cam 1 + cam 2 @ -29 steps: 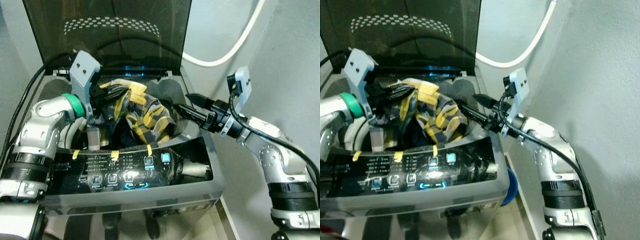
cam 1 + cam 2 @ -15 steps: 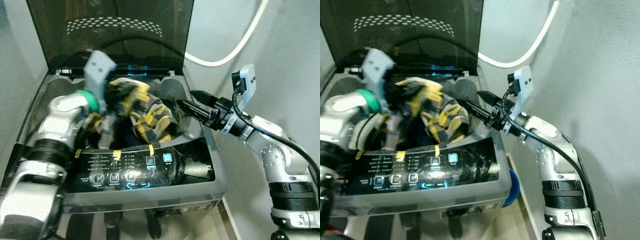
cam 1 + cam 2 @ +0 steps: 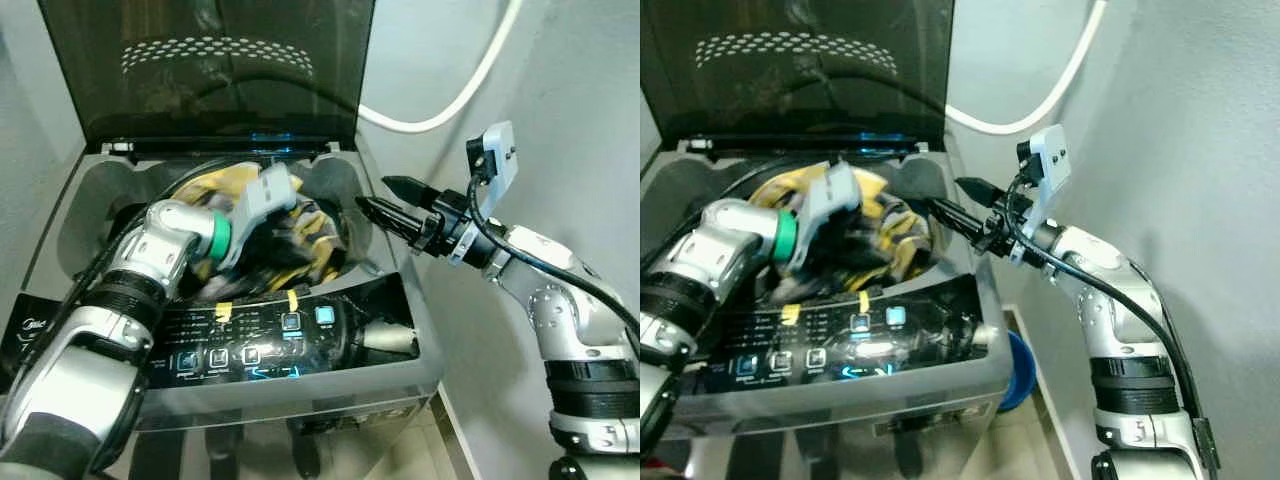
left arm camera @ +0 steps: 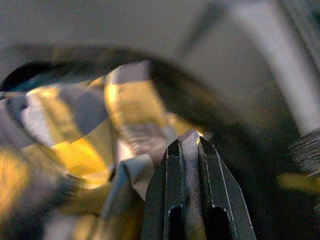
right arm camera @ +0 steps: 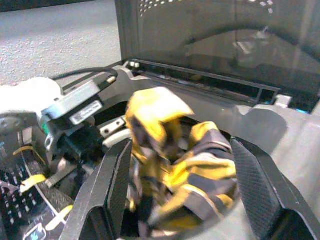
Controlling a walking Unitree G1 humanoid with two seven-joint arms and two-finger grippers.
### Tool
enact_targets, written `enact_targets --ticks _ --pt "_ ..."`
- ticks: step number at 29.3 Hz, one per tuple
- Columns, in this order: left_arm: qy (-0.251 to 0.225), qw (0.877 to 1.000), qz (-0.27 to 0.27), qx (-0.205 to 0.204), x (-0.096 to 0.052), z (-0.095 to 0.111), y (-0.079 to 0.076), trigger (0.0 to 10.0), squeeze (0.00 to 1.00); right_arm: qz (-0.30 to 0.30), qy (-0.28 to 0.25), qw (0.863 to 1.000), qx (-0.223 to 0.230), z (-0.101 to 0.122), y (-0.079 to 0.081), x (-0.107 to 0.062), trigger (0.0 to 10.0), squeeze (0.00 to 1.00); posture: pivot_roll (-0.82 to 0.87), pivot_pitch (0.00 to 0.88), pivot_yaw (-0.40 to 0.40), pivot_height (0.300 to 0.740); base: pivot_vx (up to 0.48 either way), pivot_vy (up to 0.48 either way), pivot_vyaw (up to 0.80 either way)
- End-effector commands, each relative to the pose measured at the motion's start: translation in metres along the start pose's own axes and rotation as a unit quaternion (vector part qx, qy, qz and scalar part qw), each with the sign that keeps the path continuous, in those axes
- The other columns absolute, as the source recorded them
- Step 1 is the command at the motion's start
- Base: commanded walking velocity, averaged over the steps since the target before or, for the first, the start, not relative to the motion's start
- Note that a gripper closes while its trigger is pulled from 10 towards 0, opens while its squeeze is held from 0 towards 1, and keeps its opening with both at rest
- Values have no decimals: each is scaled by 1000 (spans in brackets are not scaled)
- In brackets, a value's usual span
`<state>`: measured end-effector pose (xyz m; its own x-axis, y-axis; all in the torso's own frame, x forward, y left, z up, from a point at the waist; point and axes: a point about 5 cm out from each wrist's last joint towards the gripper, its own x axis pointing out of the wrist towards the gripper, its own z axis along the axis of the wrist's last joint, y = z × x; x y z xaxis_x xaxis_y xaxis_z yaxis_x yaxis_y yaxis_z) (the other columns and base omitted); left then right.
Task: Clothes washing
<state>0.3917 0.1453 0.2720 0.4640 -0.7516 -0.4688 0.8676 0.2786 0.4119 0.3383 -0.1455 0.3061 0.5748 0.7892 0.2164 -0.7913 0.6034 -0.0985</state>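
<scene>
**Left claw pinches the shirt inside the washer**

The left claw [image 4: 187, 150] is closed tight on a fold of the yellow and grey checked shirt [image 3: 300, 215]. Its two black fingers [image 4: 170, 190] squeeze the cloth between them. The left arm [image 3: 150, 265] is bent at the elbow and reaches down into the tub, so the wrist sits low among the cloth. The shirt lies bunched up in the round tub of the washer [image 3: 400, 330], with some of it heaped near the back.

The right claw [image 3: 385, 195] is wide open and holds nothing. It hangs by the right edge of the tub, pointing in at the shirt. The right arm [image 3: 560, 300] stretches in from the side, bent at the elbow.

The dark lid [image 3: 210, 70] stands straight up behind. A white hose [image 3: 470, 95] curves along the wall.
</scene>
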Motion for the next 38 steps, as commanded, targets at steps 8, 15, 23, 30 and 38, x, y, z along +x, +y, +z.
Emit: enact_targets --ticks 8,15,23,30,38 --pt "66 997 -28 -14 -5 -14 0 10000 1000 13 2 1000 -6 3 3 2 10000 0 71 129 14 740 0 0 0" --pt "77 996 35 8 -3 -19 6 10000 1000 14 1 1000 -6 4 3 3 10000 0 66 129 14 740 0 0 0" --pt "74 993 94 14 0 -24 11 10000 0 24 2 1000 -9 6 5 1 10000 0 56 124 12 740 0 0 0" --pt "27 992 123 -29 -12 -11 23 10000 1000 24 3 1000 -12 8 5 -2 10000 0 51 119 12 740 0 0 0" --pt "40 995 89 -6 -56 11 39 10000 0 39 13 999 -10 6 9 -4 10000 0 54 127 15 740 0 0 0"
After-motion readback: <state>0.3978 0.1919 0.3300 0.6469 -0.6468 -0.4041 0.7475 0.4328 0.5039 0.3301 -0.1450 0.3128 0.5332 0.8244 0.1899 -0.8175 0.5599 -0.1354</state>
